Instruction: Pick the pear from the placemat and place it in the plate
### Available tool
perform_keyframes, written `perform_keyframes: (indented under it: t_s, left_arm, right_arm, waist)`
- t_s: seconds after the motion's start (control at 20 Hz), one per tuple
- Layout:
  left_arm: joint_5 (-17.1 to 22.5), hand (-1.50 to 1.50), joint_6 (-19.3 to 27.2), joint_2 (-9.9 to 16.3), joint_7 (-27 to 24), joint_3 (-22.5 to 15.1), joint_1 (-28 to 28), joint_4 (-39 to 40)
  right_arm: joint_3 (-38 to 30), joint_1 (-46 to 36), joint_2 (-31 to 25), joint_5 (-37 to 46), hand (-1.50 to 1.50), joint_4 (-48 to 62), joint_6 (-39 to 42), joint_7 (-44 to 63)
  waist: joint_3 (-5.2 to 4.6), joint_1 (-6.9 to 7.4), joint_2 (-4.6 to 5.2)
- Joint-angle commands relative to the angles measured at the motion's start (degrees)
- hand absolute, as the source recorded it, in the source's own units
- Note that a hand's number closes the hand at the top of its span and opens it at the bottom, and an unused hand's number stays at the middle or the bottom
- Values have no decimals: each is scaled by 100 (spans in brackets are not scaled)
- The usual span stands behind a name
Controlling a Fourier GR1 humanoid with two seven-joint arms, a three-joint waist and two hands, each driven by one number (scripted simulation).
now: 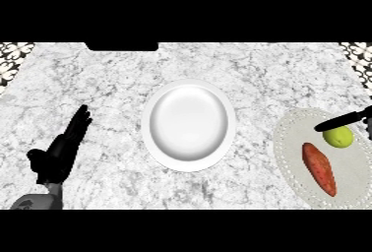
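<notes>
A yellow-green pear (338, 137) lies on the pale oval placemat (294, 128) at the right side of the counter. Only the fingers of my right hand (343, 120) show, coming in from the right edge, straight and just above the pear's top, touching or nearly touching it. The white plate (188, 125) stands in the middle of the counter with nothing on it. My left hand (62, 150) rests open at the lower left, fingers pointing up, well away from the plate.
A long orange-red sweet potato (320, 169) lies on the placemat just below the pear. A dark object (121, 46) sits at the counter's far edge. The counter is grey marble, with patterned floor at both upper corners.
</notes>
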Motion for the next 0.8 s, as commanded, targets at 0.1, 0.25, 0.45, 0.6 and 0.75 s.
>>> perform_keyframes:
  t_s: [0.1, 0.25, 0.45, 0.6, 0.75]
  left_arm:
    - [172, 0, -356, 267, 162, 218, 352, -482]
    - [-117, 0, -167, -16, -198, 266, -53, 190]
    - [-216, 0, -97, -222, 111, 215, -3, -137]
    - [-238, 0, -127, -256, -75, 150, 313, -258]
    - [-196, 0, -171, -185, 99, 331, -46, -91]
  right_arm:
    - [-56, 43, -48, 158, -150, 429, 489, 269]
    - [-29, 156, 231, 381, -150, 345, 264, 292]
    - [-309, -26, 551, 567, -150, 1016, 119, -321]
    - [-497, 113, 314, 260, 150, 973, 689, -880]
    - [-479, 151, 527, 444, 150, 873, 350, -931]
  waist:
    - [1, 24, -11]
    - [-2, -28, -5]
    - [2, 9, 2]
    - [3, 16, 3]
    - [2, 1, 2]
